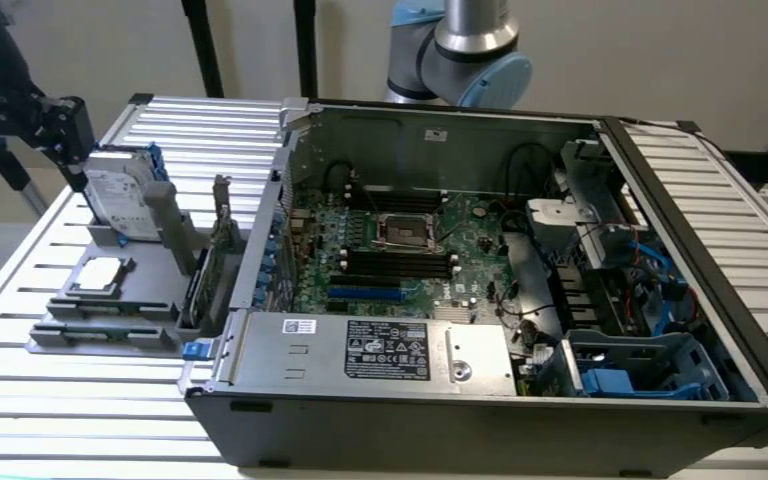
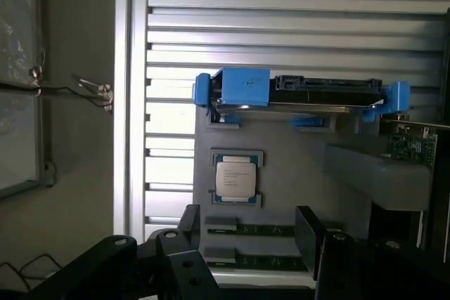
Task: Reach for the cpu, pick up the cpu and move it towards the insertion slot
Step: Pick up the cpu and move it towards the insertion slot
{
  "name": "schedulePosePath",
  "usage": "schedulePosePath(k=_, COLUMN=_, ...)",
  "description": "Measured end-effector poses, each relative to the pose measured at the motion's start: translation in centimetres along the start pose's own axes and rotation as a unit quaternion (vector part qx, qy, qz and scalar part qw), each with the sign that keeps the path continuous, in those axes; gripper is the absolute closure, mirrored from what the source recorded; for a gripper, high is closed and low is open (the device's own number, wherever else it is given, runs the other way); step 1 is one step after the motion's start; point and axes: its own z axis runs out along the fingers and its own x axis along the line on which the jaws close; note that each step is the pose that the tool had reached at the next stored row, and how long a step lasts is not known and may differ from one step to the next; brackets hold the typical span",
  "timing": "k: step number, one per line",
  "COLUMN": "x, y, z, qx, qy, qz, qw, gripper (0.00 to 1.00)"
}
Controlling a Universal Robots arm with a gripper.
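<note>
The cpu (image 2: 237,178) lies flat, metal top up, in a shallow recess of a grey holder (image 2: 295,173). Nothing is touching it. The holder sits on the slatted bench (image 1: 91,420) by the edge on the exterior view's left, just outside the open computer case (image 1: 491,420). In the same holder, a hard drive (image 1: 120,200) with blue rails stands upright on the cpu's far side. Two memory sticks (image 2: 249,230) lie on its near side, toward the bench's front edge.

The pincer (image 2: 247,221) hangs released and holds nothing, its two dark fingers spread wide. In the exterior view it is up at the left edge, left of the hard drive and well clear of the chip.

The insertion slot (image 1: 404,232), a shiny frame with a dark centre, sits open on the green circuit board (image 1: 478,235) inside the case, well apart from the holder.

I judge the reach to be the step in hand, with the pick-up not yet begun. A grasp would call for the fingers centred over the chip and set square to two opposite edges. The descent would have to stay clear of the drive's rails. The recess leaves little edge to catch, so the closing would need to be gentle.
</note>
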Motion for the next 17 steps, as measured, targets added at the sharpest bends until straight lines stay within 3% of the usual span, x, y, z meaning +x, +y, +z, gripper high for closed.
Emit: schedulePosePath(k=17, x=-0.3, y=-1.07, z=3.07, qx=0.0000, qy=0.0000, qz=0.000, qw=1.0000, gripper=0.35)
